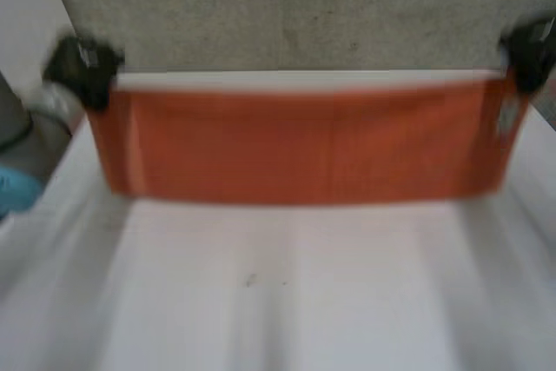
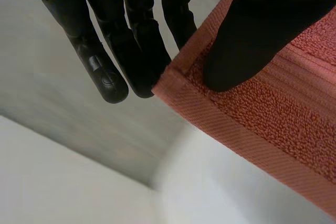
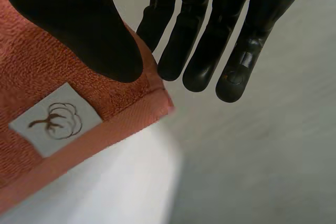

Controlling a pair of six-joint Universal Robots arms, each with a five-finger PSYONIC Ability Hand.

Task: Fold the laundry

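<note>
An orange towel hangs stretched wide between my two hands above the far part of the white table. My left hand pinches the towel's far left corner between thumb and fingers. My right hand pinches the far right corner the same way, thumb on top, fingers behind. A white label with a cotton mark sits on the towel beside that thumb.
A grey wall stands beyond the table's far edge. My left arm's grey joint and blue cap stand at the table's left side.
</note>
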